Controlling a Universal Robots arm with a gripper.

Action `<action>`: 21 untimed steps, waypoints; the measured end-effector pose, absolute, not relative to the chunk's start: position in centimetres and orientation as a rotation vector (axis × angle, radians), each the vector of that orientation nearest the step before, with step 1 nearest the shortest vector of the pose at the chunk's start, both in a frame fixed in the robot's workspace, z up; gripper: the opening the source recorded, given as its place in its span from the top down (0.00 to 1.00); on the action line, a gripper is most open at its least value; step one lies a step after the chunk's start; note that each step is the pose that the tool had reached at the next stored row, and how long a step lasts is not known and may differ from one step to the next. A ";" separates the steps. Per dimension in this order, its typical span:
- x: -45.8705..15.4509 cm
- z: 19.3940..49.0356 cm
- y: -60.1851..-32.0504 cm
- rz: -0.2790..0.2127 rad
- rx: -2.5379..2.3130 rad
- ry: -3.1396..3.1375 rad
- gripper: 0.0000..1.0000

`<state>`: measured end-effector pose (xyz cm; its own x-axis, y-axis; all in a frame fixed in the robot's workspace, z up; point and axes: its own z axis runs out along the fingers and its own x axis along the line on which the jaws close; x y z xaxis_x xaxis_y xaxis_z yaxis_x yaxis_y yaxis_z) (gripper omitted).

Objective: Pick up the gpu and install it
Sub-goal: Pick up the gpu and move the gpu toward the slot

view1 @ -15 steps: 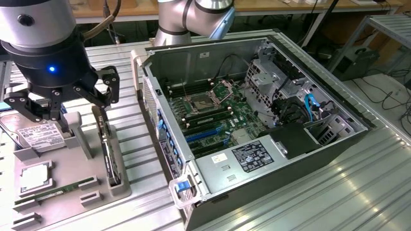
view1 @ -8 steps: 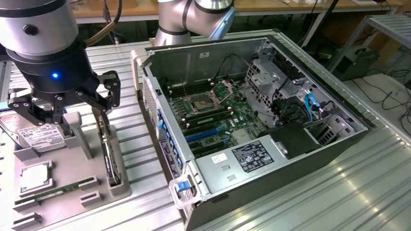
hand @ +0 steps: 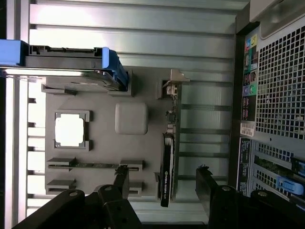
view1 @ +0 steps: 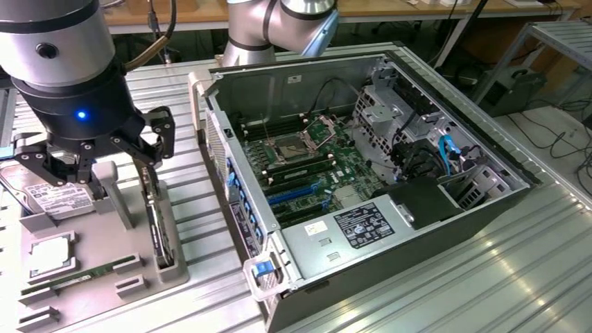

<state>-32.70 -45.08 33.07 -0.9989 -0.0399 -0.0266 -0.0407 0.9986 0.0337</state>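
Observation:
The gpu (view1: 159,222) is a thin black card standing on its edge in a slot of the grey parts tray (view1: 102,236), at the exterior view's left. In the wrist view the gpu (hand: 167,157) runs lengthwise with its silvery bracket (hand: 174,82) at the far end. My gripper (view1: 97,163) hangs open just above the tray, one finger (view1: 152,142) close over the card. In the wrist view my gripper (hand: 163,175) straddles the card's near end, one fingertip on each side, not touching it.
The tray (hand: 105,143) also holds a hard drive (view1: 46,195) in blue rails (hand: 112,67), a square processor (view1: 51,253) and a green memory stick (view1: 85,272). The open computer case (view1: 370,173) lies to the exterior view's right; its rear panel (hand: 279,95) is close beside the tray.

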 end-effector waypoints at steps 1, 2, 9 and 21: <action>-32.7 32.9 -45.1 0.053 -0.063 3.115 0.33; -32.7 32.7 -45.1 0.053 -0.063 3.115 0.33; -32.1 31.5 -45.1 0.053 -0.063 3.115 0.33; -31.9 29.3 -45.1 0.053 -0.064 3.115 0.33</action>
<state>-31.91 -45.09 29.26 -0.9988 -0.0406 -0.0264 -0.0415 0.9986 0.0332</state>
